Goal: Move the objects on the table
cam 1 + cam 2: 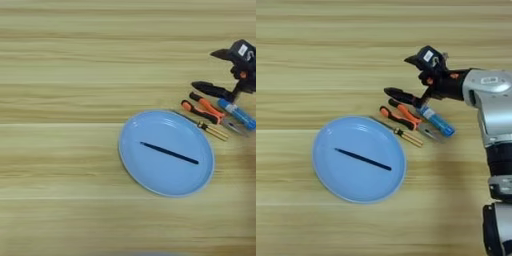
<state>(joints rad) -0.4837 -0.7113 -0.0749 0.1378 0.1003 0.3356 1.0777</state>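
Observation:
A large light-blue oval plate [150, 175] lies on the wooden table [60, 75], and a thin black stick [169, 153] lies slanted inside it. To the plate's upper right, a small blue tube [437, 121] with a white label lies on the table. My right gripper [397, 76] is open just above it, its two black fingers spread wide and pointing left with nothing between them. The tube's upper end sits by the base of the lower finger [401, 94]; I cannot tell whether they touch.
Orange-handled pliers [401, 115] lie between the tube and the plate. A thin tool with a yellowish end [408, 137] lies along the plate's right rim. My silver forearm [491, 100] comes in from the right edge.

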